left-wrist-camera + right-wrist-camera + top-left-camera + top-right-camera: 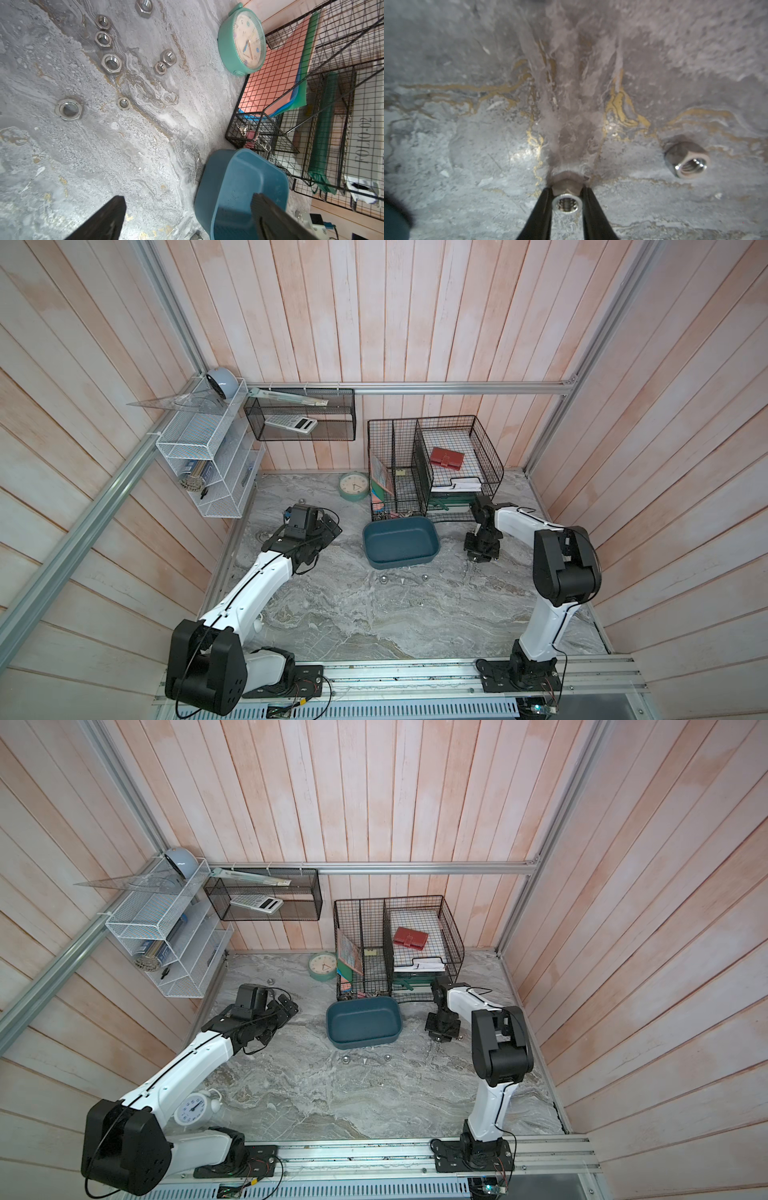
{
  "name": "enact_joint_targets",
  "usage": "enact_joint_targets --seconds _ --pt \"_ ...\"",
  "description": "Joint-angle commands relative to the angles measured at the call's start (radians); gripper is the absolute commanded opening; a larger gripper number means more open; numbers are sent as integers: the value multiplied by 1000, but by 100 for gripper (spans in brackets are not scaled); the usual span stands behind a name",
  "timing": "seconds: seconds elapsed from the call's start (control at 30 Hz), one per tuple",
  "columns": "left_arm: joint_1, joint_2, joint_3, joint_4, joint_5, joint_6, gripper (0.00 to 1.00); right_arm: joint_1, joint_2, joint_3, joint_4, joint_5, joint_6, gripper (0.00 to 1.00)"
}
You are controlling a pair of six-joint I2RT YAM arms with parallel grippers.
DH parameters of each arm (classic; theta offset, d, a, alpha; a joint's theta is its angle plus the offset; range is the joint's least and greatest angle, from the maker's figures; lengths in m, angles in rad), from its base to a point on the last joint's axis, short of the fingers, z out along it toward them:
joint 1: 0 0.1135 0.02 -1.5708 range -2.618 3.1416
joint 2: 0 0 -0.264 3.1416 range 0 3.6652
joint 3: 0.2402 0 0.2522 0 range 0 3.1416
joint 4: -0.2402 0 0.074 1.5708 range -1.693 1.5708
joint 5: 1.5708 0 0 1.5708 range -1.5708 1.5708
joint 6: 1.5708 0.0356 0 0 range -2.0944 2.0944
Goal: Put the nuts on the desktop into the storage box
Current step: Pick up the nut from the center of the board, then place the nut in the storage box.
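Nuts (111,63): eight loose before gaping left claw (188,199); right claw (566,189) clamps one nut (566,204), another nut (686,160) beside.

storage box (401,545): mid frame, on the desktop (374,614)
rack (432,464): just behind it
clock (354,486): upper left of it
nuts (383,580): two, it seems, just below it
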Motion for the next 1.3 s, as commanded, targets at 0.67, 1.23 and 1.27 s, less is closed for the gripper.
enact_joint_targets --seconds 0.67,1.23,1.27 --pt "1 -30 -5 157 215 74 100 298 -60 363 -164 121 -15 24" --pt "-25 -65 -4 140 222 104 100 418 235 548 -109 154 -110 24" --pt "-24 -68 -5 141 217 104 100 421 239 547 -101 155 -111 24"
